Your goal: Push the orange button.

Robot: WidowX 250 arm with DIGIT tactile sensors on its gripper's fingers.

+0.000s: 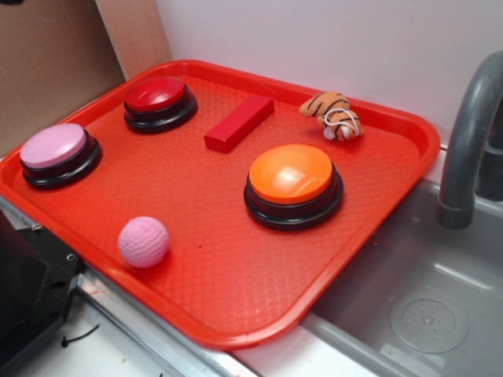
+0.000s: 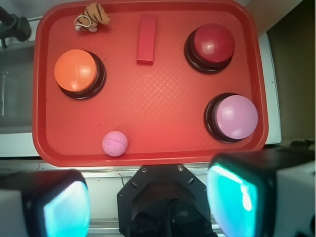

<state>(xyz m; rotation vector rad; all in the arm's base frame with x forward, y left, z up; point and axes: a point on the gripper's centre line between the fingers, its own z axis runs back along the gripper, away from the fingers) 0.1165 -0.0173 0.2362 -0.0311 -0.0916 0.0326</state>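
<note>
The orange button is a large glossy orange dome on a black base, standing right of centre on the red tray. In the wrist view it sits at the tray's upper left. My gripper hangs high above the robot base, outside the tray's near edge and far from the button. Its two fingers with teal pads stand wide apart with nothing between them. The gripper itself does not show in the exterior view.
On the tray are a red button, a pink button, a pink ball, a red block and a small tiger toy. A grey sink with a faucet lies to the right. The black robot base is below the gripper.
</note>
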